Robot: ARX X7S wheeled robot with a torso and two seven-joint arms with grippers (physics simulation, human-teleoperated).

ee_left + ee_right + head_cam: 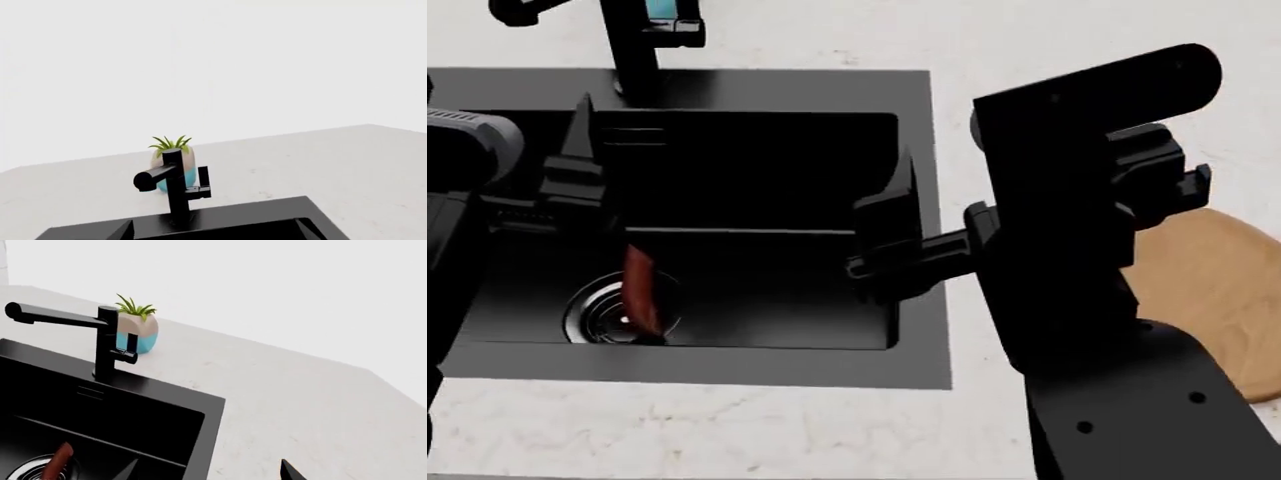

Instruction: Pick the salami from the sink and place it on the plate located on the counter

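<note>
Salami (641, 290), a slim reddish-brown stick, lies across the matte-black sink's (914, 200) round silver drain (594, 315); the left gripper (581, 165), apparently spread and empty, should descend straddling its middle.

A kitchen: black sink (924, 200) with faucet (100, 342) in a speckled stone counter (307, 400), potted plant (137, 327) behind.

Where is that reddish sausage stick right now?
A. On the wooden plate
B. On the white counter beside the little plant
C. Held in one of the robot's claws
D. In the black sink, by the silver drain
D: the salami lies on the floor of the sink, overlapping the drain, with neither gripper on it.
</note>
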